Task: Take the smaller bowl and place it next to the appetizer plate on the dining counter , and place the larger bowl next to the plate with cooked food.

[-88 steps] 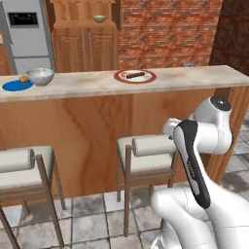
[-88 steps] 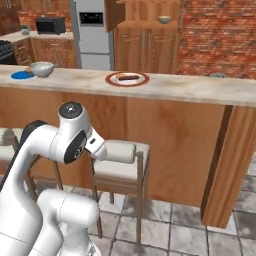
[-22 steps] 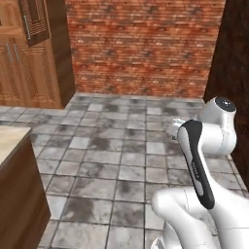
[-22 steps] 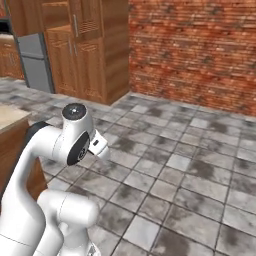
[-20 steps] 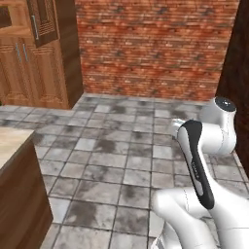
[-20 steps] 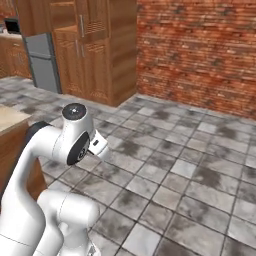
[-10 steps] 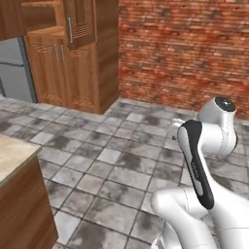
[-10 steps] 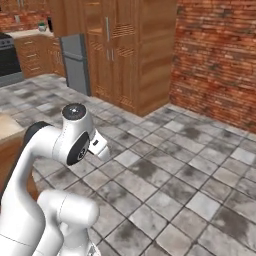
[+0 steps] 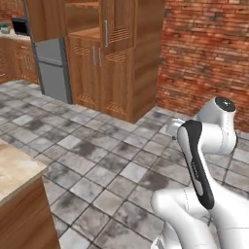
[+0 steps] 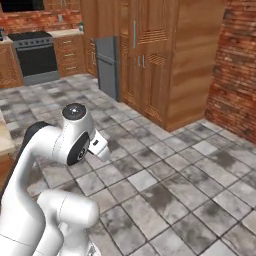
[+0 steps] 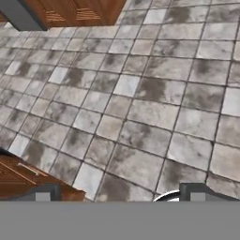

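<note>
My gripper [image 11: 119, 196] is open, and its two dark fingertips [image 11: 43, 194] have only grey tiled floor between them. The arm is folded close to the base, its hand [image 9: 175, 128] pointing down at the floor. A corner of the dining counter [image 9: 13, 171], beige marbled top over a wood front, sits at the lower left of the left base view. A sliver of the same counter [image 10: 4, 139] shows at the left edge of the right base view. Both bowls, the appetizer plate and the plate with cooked food are out of view.
A tall wooden cabinet [image 9: 113, 53] stands ahead with a grey refrigerator [image 9: 52, 69] to its left. A stove [image 10: 30, 56] lies further left and a brick wall [image 9: 206, 53] to the right. Open tiled floor [image 10: 165, 185] spreads between them and the base.
The whole picture has swung: the base is turning, so cabinet and refrigerator come into view and the brick wall slides right. The arm keeps its folded pose and the gripper stays open.
</note>
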